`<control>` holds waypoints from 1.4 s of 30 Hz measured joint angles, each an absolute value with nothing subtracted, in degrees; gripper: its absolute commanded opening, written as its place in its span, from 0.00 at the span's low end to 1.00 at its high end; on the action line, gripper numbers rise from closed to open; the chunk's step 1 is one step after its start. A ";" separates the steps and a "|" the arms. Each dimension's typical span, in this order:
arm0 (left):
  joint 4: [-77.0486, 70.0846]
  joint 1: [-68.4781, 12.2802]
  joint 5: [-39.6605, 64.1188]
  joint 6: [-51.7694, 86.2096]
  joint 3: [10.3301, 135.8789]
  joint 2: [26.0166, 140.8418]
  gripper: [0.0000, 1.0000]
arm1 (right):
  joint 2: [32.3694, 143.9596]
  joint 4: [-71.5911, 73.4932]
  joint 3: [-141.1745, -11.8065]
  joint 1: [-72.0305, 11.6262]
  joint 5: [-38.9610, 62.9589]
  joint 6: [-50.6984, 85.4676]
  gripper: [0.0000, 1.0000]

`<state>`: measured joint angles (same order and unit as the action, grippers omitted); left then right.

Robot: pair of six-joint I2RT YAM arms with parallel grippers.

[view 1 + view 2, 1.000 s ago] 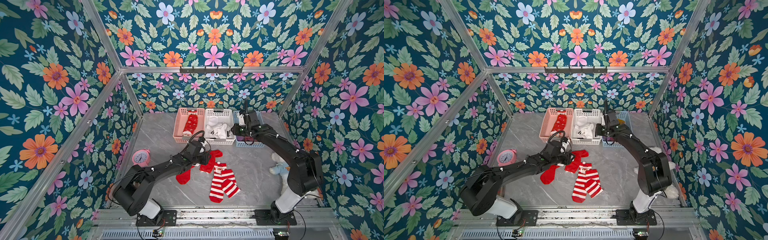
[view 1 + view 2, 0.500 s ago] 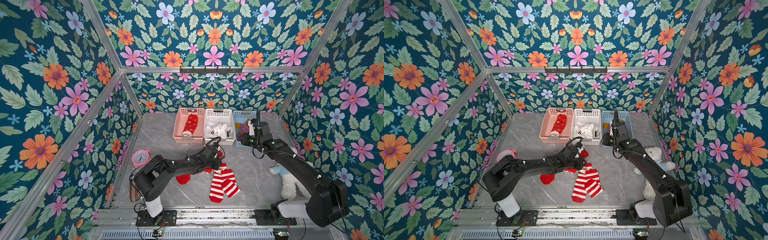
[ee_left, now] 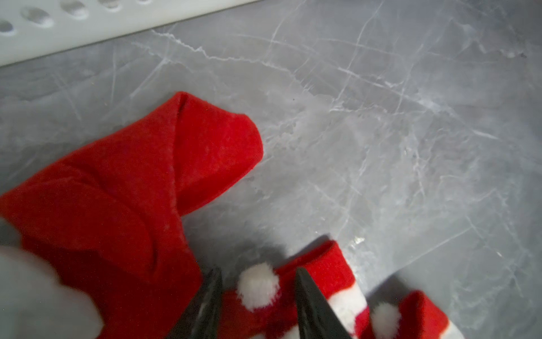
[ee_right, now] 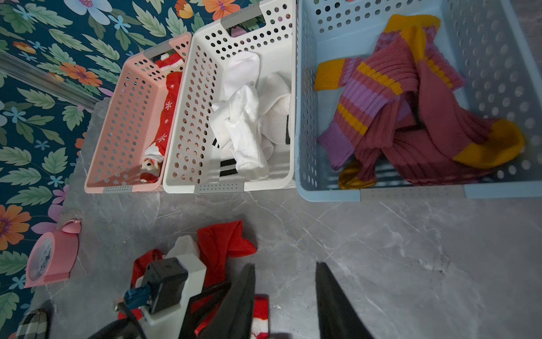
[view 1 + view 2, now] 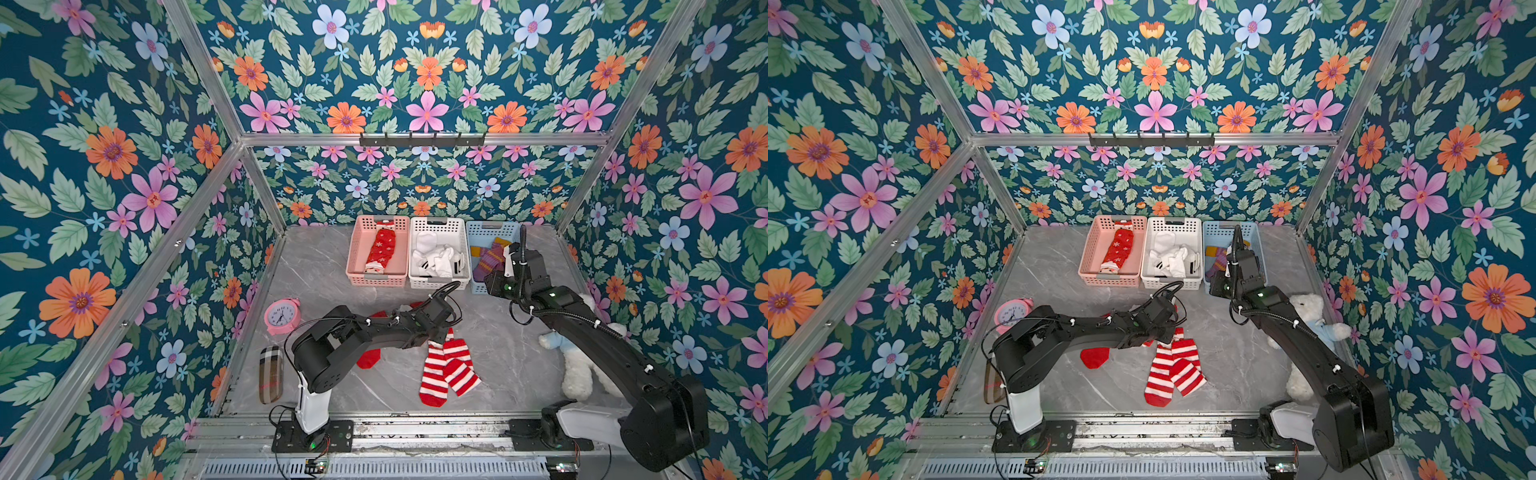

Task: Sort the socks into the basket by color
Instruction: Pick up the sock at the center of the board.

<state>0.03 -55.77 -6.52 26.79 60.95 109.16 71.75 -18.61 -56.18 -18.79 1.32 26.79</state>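
The left gripper (image 3: 258, 273), part-open and empty, is straddling the pom-pom cuff of a striped sock (image 3: 331, 258), a plain red sock (image 3: 132, 182) just beside it, apparently lining up a pinch, while the right gripper (image 4: 285, 265) is hanging parted and empty just short of the blue basket (image 4: 322, 195).

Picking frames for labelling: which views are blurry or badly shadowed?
Left wrist view: white patch is out of focus, dark shadow under the left pincer. Right wrist view: right pincer is a dark silhouette, baskets sharp. Both top views: sharp, evenly lit.
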 measured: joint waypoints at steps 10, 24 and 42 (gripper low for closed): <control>-0.43 -56.42 -8.80 28.10 62.61 111.18 0.03 | 70.81 -18.59 -54.83 -18.79 1.08 26.81 0.38; 6.31 -56.31 -7.97 26.22 64.62 105.08 0.00 | 68.95 -18.22 -53.15 -18.79 0.78 27.03 0.38; 11.92 -47.24 -14.04 19.97 66.50 89.34 0.00 | 66.96 -18.15 -50.89 -18.79 0.45 27.83 0.39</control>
